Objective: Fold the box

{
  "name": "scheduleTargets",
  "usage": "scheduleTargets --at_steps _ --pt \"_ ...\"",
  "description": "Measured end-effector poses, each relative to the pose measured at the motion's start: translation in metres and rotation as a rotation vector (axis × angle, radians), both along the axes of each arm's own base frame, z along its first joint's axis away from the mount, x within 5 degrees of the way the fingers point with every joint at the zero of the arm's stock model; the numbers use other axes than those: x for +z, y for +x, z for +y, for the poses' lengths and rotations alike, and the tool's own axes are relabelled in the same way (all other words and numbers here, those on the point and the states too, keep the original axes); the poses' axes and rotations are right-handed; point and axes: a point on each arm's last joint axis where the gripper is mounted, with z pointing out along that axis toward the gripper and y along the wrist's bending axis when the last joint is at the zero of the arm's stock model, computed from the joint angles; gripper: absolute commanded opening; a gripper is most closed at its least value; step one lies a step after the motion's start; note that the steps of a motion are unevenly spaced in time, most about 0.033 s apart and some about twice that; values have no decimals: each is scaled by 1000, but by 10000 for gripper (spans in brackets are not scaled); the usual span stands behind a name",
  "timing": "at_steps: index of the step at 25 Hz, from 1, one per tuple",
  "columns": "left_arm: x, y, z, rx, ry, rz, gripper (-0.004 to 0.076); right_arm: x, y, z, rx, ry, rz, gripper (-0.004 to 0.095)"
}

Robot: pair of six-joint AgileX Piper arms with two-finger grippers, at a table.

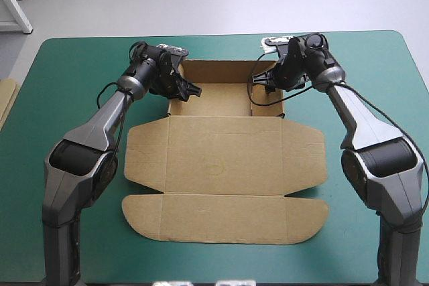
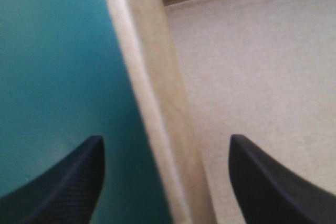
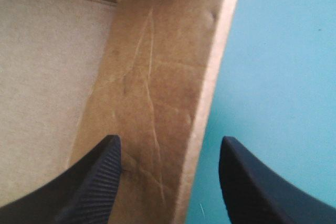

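On the teal-green covered bench [image 1: 67, 65] the brown cardboard box [image 1: 224, 152] lies centred, tray [image 1: 224, 98] at 12 o'clock, flat lid [image 1: 224, 172] at 6, the left black-fingered hand [image 1: 194, 90] straddling the tray's 9 o'clock wall, the right hand [image 1: 258, 80] its 3 o'clock wall.

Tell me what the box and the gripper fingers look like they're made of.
The box: brown cardboard, matte, with creased fold lines and scuffs. The black fingers: probably rubber or plastic, matte, with fine ribbing on the inner face.

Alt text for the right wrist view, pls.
The right pincer, open, straddles a raised side wall of the brown box. One black finger is inside the box, and the other is outside over the teal-green cover.
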Motion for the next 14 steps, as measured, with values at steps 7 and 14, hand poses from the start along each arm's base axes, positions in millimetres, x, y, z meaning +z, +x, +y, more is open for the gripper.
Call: scheduleTargets --at_steps 7,14 --pt "21 -4 -5 -1 -52 -10 587 21 -2 -3 3 -15 -10 543" --pt "73 -22 1 -4 -94 -106 580 61 -20 -14 -3 -47 -84 534"
